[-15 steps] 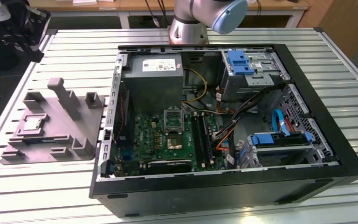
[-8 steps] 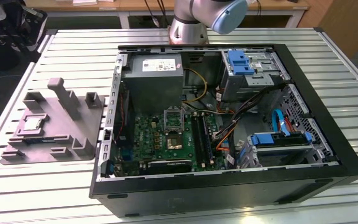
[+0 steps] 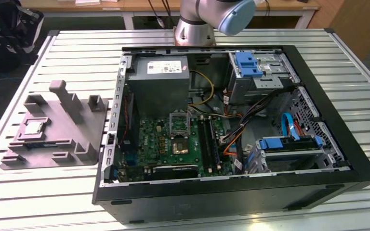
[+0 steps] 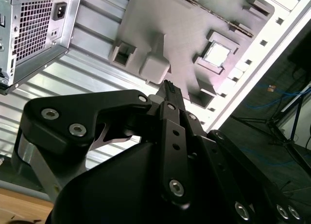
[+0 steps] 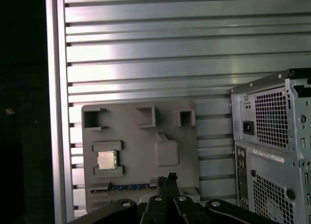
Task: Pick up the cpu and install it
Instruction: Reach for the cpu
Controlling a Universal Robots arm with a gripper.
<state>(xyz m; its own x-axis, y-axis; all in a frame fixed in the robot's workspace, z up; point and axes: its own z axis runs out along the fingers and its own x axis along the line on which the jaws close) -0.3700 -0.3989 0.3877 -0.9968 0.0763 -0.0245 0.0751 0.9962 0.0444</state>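
The cpu [image 3: 34, 127] is a small silver-grey square lying flat in a recess of the grey-purple fixture [image 3: 63, 139], at the exterior view's left on the slatted table. Both wrist views look down on it: cpu [image 4: 217, 55] and cpu [image 5: 107, 160] in the fixture [image 4: 184, 25], [image 5: 141, 136]. My gripper [image 4: 167, 85], [image 5: 171, 177] hangs well above the fixture, apart from the cpu, its black fingers shut together with nothing between them. The dark square socket [image 3: 180, 146] sits on the green motherboard inside the open computer case, its metal frame [image 3: 179, 123] raised.
The open black computer case [image 3: 339, 159] fills the middle and the exterior view's right of the table, with a grey power supply [image 3: 162, 79], drive cages with blue clips [image 3: 248, 64] and loose cables. The arm's base [image 3: 194, 29] stands behind the case. The table's edge [image 5: 58, 112] runs beside the fixture.
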